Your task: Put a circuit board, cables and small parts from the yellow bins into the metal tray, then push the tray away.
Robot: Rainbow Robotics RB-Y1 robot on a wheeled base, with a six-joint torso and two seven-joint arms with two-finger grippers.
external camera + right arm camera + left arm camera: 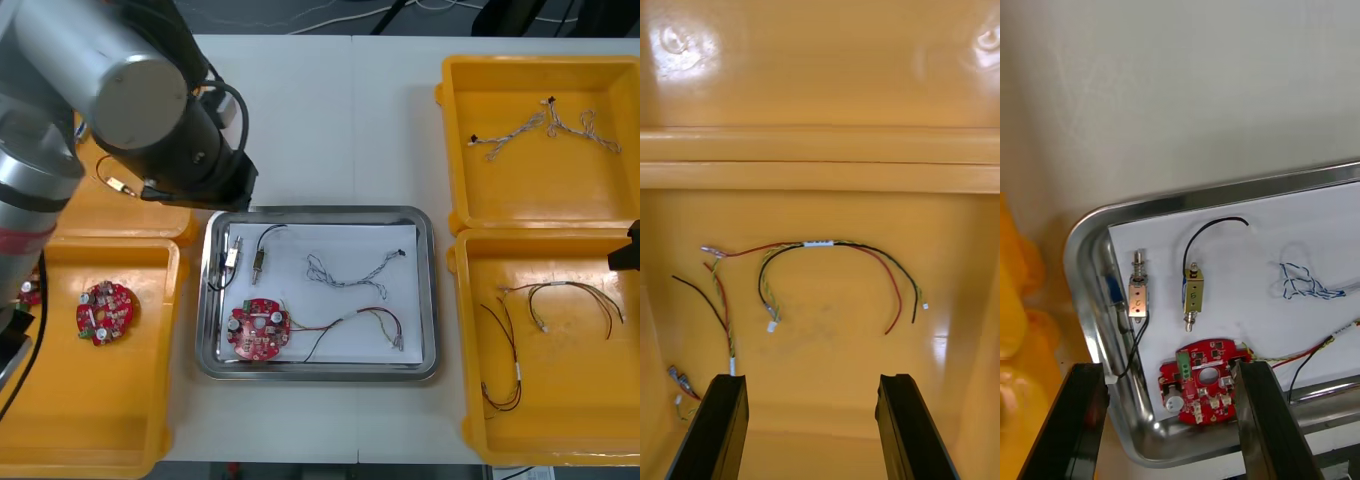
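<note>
All told, counted five items in the metal tray, white inside: one round red circuit board at the near-left, two small metal parts with black leads at the far-left, a twisted blue and white cable mid-tray, and a red and yellow cable running from beside the board toward the right. Found the tray mid-bench, between the yellow bins. Located the left gripper above the tray's left end, fingers spread wide, gripping nothing. Located the right gripper above the near right bin, equally wide open and empty, over loose cables. Judged loading complete or nearly so; took the push as the step in hand. For a clean push: bring the left gripper down to the tray's near rim, close to its middle to avoid skewing; keep fingertips outside the rim, clear of board and leads; press low, drive slowly and straight away from the robot; expect easy sliding of polished steel on a smooth top. Noted bench surface pale, flat, bare beyond the tray's far rim, so room enough ahead. Noted a spare circuit board in the near left bin and pale twisted cables in the far right bin. Beyond the far edge: dark floor.
</note>
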